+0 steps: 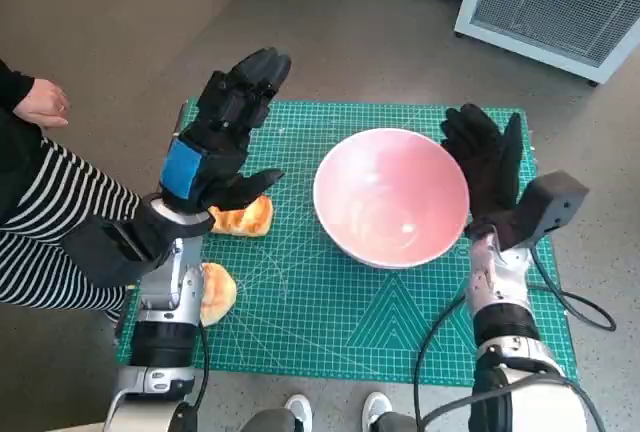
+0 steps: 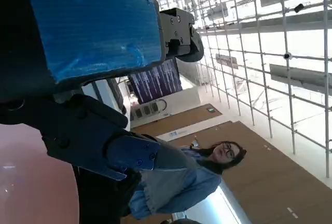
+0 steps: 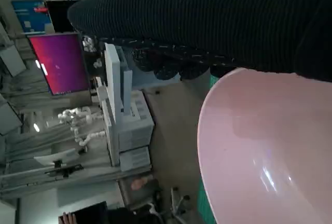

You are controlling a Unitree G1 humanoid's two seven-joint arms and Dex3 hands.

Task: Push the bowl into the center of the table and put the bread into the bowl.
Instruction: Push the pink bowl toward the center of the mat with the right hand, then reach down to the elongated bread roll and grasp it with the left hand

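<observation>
Beside the table's right edge, my right hand [image 1: 488, 164] lay open-fingered against the bowl [image 1: 391, 195] — bread [image 1: 245, 217] sat under my empty, spread left hand [image 1: 222, 127].

Empty pink bowl [image 1: 391, 195], 2 breads [image 1: 244, 217]

1 pink bowl [image 1: 391, 195]; 2 bread pieces [image 1: 247, 217] [image 1: 217, 292]; 1 green mat [image 1: 330, 327].

no readable text, screen [image 2: 155, 81] lines too blurred, mat [image 1: 400, 322] markings illegible
</observation>
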